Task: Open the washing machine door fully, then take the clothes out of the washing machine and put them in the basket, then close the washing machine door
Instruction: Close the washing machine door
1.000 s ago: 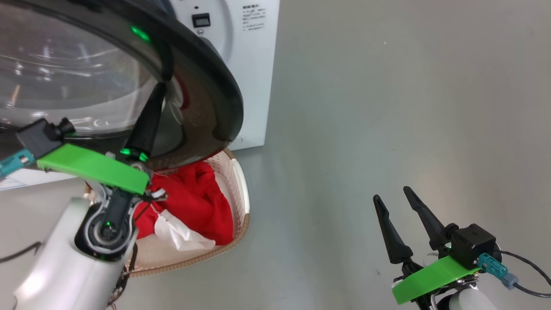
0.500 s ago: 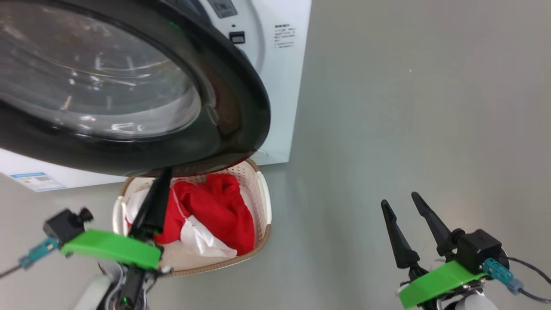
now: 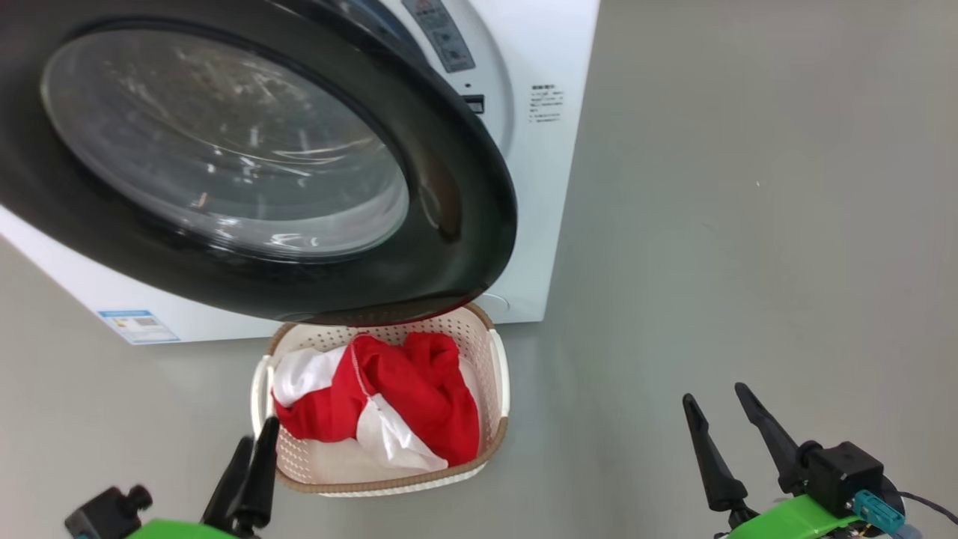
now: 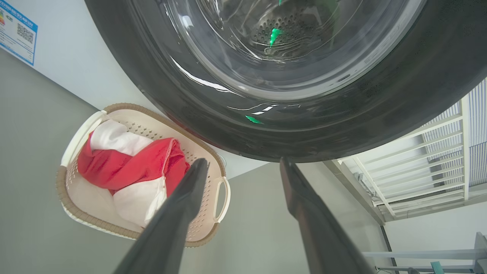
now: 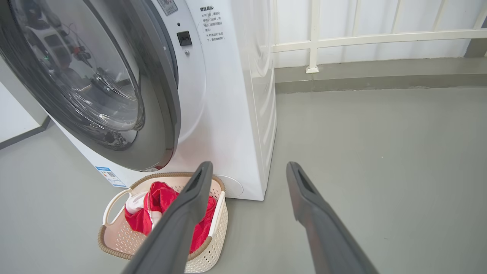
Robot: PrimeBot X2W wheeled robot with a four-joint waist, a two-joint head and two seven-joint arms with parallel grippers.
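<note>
Above and behind the basket point(image 3: 500, 372), which already holds the clothes point(image 3: 408, 389), the washing machine door point(image 3: 479, 224) hangs near the washing machine point(image 3: 554, 187), seemingly not yet latched, so closing is what's left; my left gripper point(image 3: 259, 433) and right gripper point(image 3: 714, 393) hover spread and empty on the basket's near side.

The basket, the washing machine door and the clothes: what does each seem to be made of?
The basket: matt cream plastic, by its moulded rows of small holes; the brown rim looks woven, perhaps imitation. The washing machine door: glossy black rim, probably plastic, with sharp reflections; the clear bulging window looks like glass. The clothes: soft red and white fabric, creased.
</note>
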